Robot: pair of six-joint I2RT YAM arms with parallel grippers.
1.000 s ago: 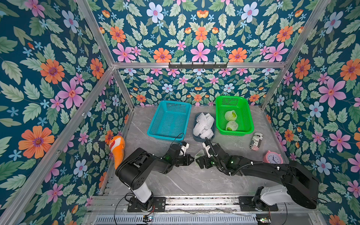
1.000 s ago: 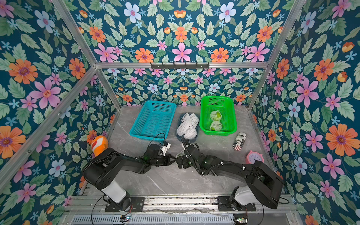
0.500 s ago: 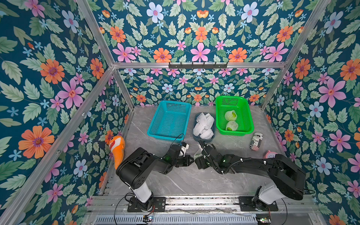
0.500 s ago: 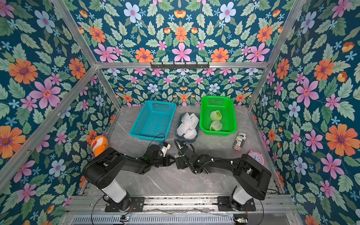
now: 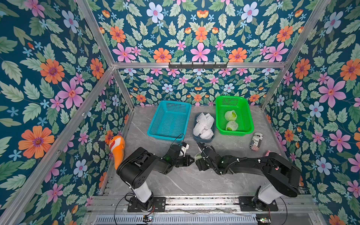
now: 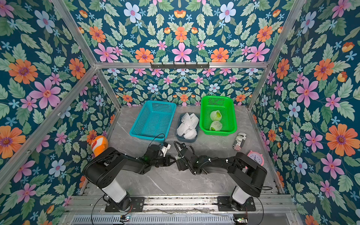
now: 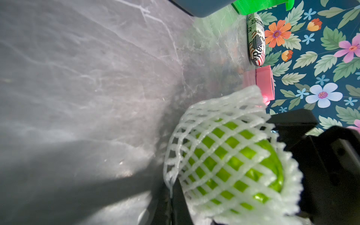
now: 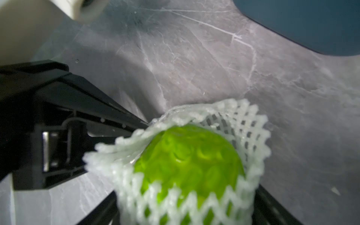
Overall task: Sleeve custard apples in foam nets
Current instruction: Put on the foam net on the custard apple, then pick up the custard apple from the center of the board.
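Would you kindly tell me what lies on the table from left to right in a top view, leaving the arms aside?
Fish toy → teal basket → grey tray of foam nets → green basket → can → pink clock.

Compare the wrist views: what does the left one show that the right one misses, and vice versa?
Only left wrist: the flag-printed can, a pink clock and the floral wall. Only right wrist: the foam net open at its mouth, the custard apple bare there, the left gripper pinching the rim. Both: the netted fruit, marble table, dark tray.
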